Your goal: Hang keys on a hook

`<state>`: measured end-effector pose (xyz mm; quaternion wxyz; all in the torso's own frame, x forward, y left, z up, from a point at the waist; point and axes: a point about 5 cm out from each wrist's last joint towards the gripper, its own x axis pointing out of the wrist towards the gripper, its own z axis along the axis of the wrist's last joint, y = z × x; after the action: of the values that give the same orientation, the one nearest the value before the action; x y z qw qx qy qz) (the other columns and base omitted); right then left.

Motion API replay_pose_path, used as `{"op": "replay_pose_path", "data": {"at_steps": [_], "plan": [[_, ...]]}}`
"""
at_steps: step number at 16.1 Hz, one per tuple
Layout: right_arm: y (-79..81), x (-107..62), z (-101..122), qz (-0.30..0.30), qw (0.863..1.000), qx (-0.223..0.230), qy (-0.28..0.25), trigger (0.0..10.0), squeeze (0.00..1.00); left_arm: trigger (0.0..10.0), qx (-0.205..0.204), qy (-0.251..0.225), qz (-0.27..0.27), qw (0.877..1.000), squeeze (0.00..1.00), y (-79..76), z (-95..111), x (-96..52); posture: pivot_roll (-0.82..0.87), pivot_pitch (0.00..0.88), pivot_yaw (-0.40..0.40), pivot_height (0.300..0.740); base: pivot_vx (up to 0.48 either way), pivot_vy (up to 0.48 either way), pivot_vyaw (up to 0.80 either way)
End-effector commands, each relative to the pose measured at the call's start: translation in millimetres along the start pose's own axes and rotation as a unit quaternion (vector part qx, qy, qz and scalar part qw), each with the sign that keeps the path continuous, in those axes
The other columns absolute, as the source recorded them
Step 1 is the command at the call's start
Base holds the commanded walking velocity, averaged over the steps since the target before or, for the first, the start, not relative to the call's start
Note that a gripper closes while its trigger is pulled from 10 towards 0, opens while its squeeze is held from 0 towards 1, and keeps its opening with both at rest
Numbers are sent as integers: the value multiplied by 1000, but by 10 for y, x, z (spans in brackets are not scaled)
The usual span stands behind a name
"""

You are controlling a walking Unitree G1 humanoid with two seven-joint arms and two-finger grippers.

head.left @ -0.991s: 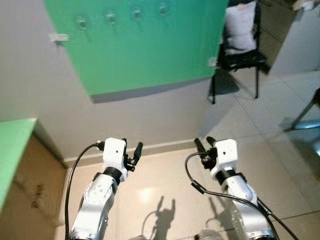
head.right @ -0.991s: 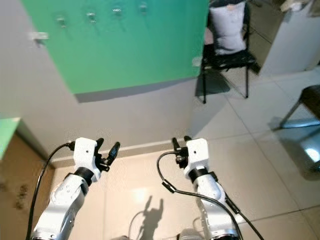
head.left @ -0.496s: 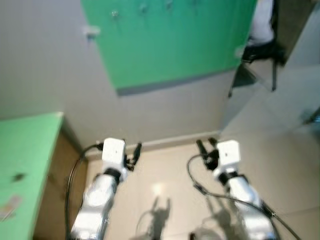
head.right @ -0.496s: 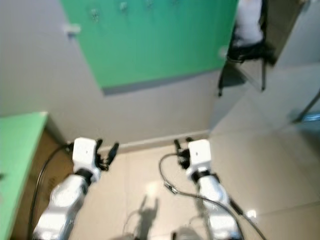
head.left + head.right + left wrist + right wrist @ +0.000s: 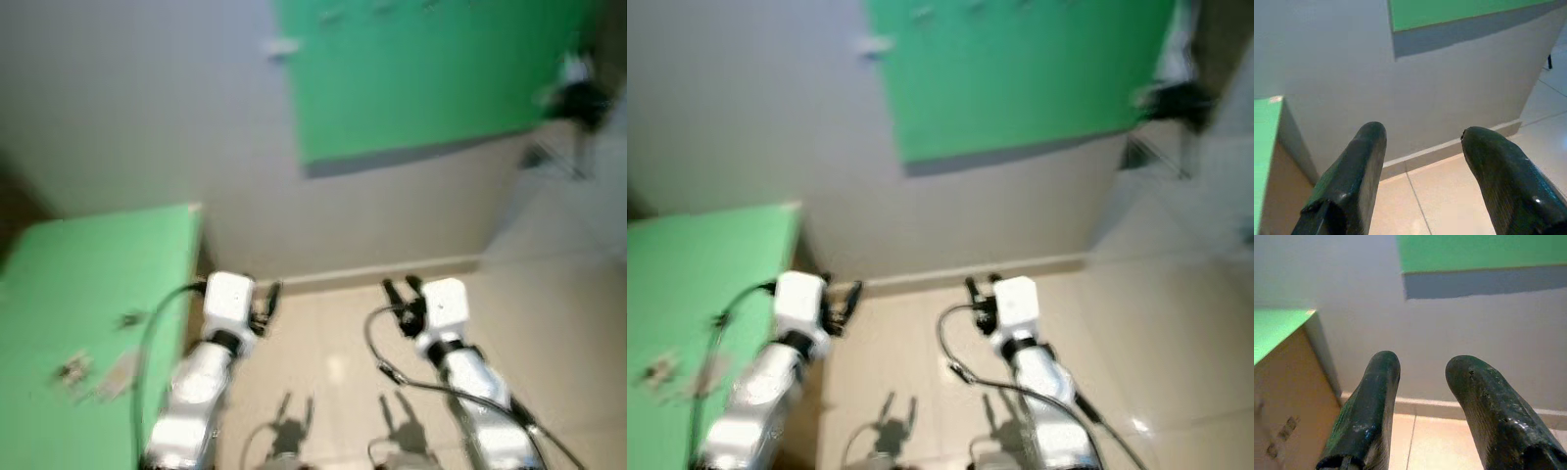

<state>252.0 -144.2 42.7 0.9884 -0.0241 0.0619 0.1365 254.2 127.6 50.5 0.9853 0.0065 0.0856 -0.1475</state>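
Note:
The picture is blurred. A green board (image 5: 431, 78) hangs on the grey wall, with faint hooks (image 5: 331, 16) along its top edge. On the green table top (image 5: 98, 294) at my left lie small dark objects (image 5: 72, 371), too blurred to identify. My left gripper (image 5: 266, 297) and right gripper (image 5: 400, 290) are held out high over the tiled floor, facing the wall. Both are open with nothing between the fingers, as the left wrist view (image 5: 1422, 134) and right wrist view (image 5: 1422, 362) show.
The table's brown side (image 5: 1288, 416) stands close to the left arm. A white baseboard (image 5: 392, 272) runs along the wall's foot. A dark chair (image 5: 578, 98) is a blur at the far right. Beige floor tiles (image 5: 568, 294) stretch to the right.
The whole view has swung left: the green board has slid right and the green table has come much further into view. Both arms keep the same pose, fingers open.

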Motion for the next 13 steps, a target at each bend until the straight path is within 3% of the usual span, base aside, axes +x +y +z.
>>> {"op": "replay_pose_path", "data": {"at_steps": [1, 12, 13], "plan": [[39, 31, 43, 7, 1000, -1, -9, 10000, 0, 10000, 10, 1, 6, 1000, 0, 42, -10, -24, -184, 42, 104, 732, 0, 0, 769], [58, 37, 16, 12, 1000, 4, 1, 10000, 0, 10000, 32, -3, -7, 999, 0, -44, 26, -23, -179, 71, 104, 732, 0, 0, 750], [64, 46, 1, 13, 1000, 3, 8, 10000, 0, 10000, 23, -2, -10, 1000, 0, -73, 37, -11, -180, 72, 104, 732, 0, -472, 0]]}}
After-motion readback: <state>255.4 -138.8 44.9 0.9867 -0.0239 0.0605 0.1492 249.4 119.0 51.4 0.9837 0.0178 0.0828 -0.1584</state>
